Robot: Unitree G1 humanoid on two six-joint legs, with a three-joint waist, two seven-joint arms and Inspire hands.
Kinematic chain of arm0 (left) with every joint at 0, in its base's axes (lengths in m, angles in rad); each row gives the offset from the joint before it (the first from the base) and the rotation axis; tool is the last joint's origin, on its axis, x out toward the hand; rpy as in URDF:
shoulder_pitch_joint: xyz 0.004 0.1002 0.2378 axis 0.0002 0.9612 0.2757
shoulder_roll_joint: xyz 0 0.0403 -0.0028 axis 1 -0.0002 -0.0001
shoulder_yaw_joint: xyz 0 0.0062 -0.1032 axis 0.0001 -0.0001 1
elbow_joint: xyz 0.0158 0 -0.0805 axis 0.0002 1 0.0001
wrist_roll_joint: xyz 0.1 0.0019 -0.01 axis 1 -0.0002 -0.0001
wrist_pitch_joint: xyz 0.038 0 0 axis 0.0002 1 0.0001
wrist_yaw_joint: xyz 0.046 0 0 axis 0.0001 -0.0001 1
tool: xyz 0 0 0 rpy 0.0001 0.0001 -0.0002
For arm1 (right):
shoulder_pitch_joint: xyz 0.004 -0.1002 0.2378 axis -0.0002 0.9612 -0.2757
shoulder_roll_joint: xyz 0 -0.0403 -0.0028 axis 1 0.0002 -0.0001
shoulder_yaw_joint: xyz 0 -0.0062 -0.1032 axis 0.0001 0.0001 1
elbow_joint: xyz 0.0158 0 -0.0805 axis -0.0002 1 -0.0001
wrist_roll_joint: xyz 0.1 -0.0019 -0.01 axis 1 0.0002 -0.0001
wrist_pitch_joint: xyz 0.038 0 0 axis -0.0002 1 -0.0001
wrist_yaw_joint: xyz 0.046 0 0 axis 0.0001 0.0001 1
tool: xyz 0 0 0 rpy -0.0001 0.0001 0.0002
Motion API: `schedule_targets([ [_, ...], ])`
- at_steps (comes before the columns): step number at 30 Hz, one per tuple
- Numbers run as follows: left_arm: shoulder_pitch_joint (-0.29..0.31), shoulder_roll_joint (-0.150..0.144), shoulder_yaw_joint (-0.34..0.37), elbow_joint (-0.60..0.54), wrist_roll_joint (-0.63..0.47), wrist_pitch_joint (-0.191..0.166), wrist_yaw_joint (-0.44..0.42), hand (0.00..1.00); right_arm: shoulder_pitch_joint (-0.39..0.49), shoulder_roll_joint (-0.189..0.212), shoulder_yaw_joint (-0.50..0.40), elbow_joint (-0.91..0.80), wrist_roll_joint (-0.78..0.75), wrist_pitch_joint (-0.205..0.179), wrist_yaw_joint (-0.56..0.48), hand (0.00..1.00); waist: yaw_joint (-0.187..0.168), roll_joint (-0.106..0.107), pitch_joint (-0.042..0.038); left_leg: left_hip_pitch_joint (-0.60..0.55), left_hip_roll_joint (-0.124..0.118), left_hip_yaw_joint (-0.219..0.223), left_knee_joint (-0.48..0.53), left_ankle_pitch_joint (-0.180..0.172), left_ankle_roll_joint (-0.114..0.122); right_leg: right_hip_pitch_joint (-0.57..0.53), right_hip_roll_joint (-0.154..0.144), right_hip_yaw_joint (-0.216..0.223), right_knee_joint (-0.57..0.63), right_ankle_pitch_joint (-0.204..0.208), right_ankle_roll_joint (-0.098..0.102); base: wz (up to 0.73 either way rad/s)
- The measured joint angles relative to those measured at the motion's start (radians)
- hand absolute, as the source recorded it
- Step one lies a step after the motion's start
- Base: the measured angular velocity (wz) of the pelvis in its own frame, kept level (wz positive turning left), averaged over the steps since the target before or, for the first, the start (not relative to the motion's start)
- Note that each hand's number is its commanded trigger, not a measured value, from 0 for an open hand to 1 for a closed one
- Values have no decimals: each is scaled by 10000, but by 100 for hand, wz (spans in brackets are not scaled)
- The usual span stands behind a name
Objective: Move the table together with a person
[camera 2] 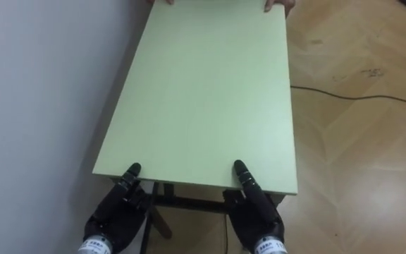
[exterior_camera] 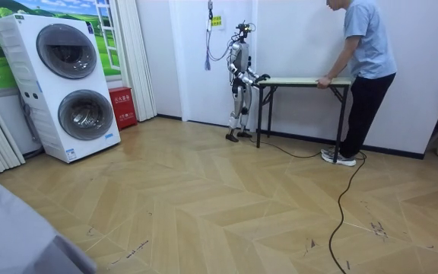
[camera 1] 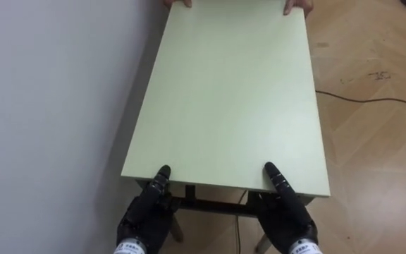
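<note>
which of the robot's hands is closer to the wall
Left. The left hand is at the table's near edge, by the corner next to the wall. The right hand is at the same edge by the other corner, away from the wall.

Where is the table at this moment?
The table is along the white wall; the robot is at its end on the room view's left, the person at its other end.

Green table (camera 1: 235, 92) on wood floor (camera 1: 379, 141); nr wall (camera 1: 48, 106)
</note>
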Motion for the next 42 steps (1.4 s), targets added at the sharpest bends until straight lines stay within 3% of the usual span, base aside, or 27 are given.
schedule_targets([
  [16, -289, -12, 157, 1228, 38, -15, -1252, 100, -257, 254, -399, 860, -77, 113, 516, 100, 4, -133, -20, 225, -16, 85, -14, -114, 71, 196, 33, 41, -5, 34, 60, -1],
  [20, -412, -13, 194, 1903, 181, -61, -1647, 100, -337, 300, -401, 1363, -73, 98, 756, 100, 5, -137, -70, 391, -4, 76, 67, -258, 65, 431, 58, 74, -11, 34, 60, 0],
  [21, -414, -13, 193, 1985, 203, -68, -1708, 100, -385, 305, -409, 1541, -72, 96, 879, 71, 3, -130, -100, 417, -5, 70, 63, -268, 68, 453, 64, 82, -9, 41, 72, 0],
  [22, -418, -13, 192, 2013, 218, -68, -1742, 98, -390, 305, -423, 1569, -72, 99, 898, 51, 2, -130, -112, 417, -6, 65, 63, -271, 72, 456, 65, 85, -8, 42, 74, 0],
  [23, -426, -12, 192, 2047, 240, -68, -1790, 55, -405, 305, -442, 1626, -73, 101, 953, 0, 3, -136, -118, 417, -9, 61, 65, -272, 75, 456, 62, 84, -9, 45, 78, 0],
  [24, -439, -12, 193, 2100, 269, -69, -1832, 0, -416, 306, -454, 1687, -73, 102, 1002, 0, 6, -143, -126, 432, -11, 69, 65, -273, 76, 461, 62, 96, -6, 57, 100, 0],
  [28, -489, -9, 242, 2483, 433, -119, -2210, 0, -556, 287, -499, 2376, -347, 109, 1509, 0, 21, -134, -129, 591, -14, 43, 34, -303, 87, 573, 66, 197, 4, 70, 121, 0],
  [32, -454, 178, 267, 3440, 1648, -337, -2243, 0, -581, 157, -601, 2778, -868, 114, 1590, 0, 47, -109, -143, 621, -18, 42, 60, -332, 93, 572, 77, 415, 0, 70, 126, 0],
  [35, -63, 414, 185, 4307, 2242, -233, -2083, 0, -596, 81, -576, 2883, -877, 177, 1763, 0, 27, -134, -80, 619, -15, 22, 71, -332, 93, 569, 80, 419, -10, 69, 129, 4],
  [38, 70, 460, 244, 4526, 2338, -206, -1950, 0, -724, 22, -601, 3146, -880, 185, 2020, 0, 29, -125, 9, 532, -36, -72, 149, -335, 113, 559, 85, 451, -66, 82, 151, 11],
  [42, 88, 451, 304, 4532, 2340, -249, -1950, 0, -776, -63, -584, 3244, -1239, 185, 2132, 0, -5, -16, -19, 366, -49, -64, 251, -380, 148, 570, 89, 495, -190, 88, 165, 0],
])
